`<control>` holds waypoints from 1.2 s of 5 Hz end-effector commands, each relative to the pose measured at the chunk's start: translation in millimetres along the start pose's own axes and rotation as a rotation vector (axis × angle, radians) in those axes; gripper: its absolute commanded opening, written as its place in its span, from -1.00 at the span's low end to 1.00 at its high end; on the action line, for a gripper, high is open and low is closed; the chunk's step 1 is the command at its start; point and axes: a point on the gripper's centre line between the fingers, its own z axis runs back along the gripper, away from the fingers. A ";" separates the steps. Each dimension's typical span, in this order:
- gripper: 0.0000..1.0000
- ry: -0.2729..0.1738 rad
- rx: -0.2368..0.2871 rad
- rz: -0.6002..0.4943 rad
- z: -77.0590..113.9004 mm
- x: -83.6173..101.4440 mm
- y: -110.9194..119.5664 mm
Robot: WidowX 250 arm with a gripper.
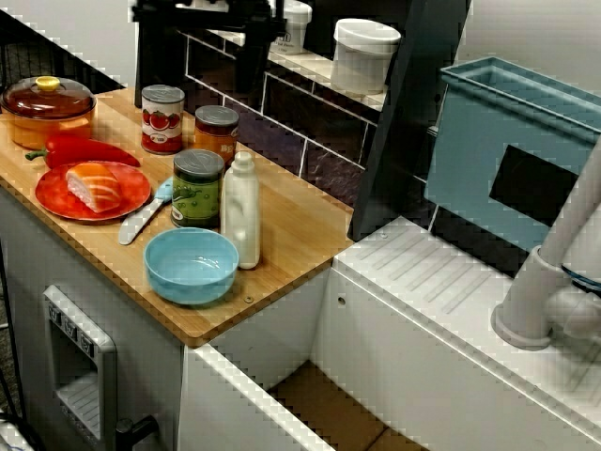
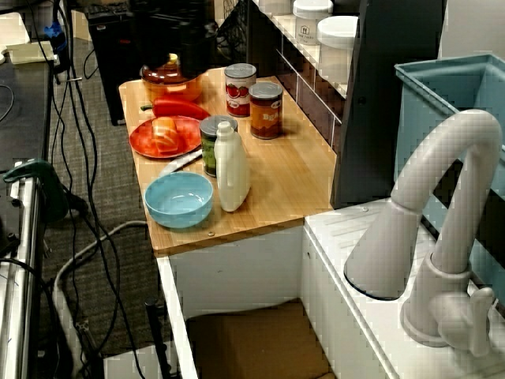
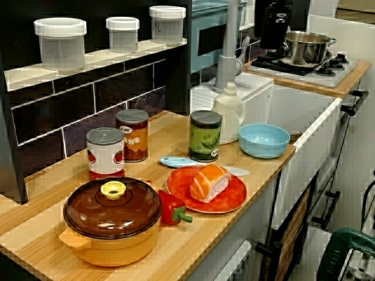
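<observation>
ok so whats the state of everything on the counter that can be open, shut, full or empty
orange pot: lid on
blue bowl: upright, empty
red plate: holds a salmon piece
white bottle: upright, capped
green can: upright, sealed
tomato can: upright, sealed
brown can: upright, sealed
shelf jars: lids on

Black arm [image 1: 208,13] just peeking in at top edge of sink-side view, mostly cropped. Only dark links showing, standing upright, upper part out of frame. Gripper made out over the counter in another view; finger spread unreadable.
</observation>
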 end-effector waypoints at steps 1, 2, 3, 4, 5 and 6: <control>1.00 -0.087 -0.008 -0.037 6.6 -11.1 25.1; 1.00 -0.104 0.021 -0.007 -3.5 -7.4 33.5; 1.00 -0.122 0.051 -0.003 -13.4 -4.5 38.9; 1.00 -0.141 0.084 -0.012 -21.4 -5.4 43.1; 1.00 -0.158 0.108 -0.026 -29.1 -11.4 50.0; 1.00 -0.150 0.116 -0.030 -33.9 -15.0 51.7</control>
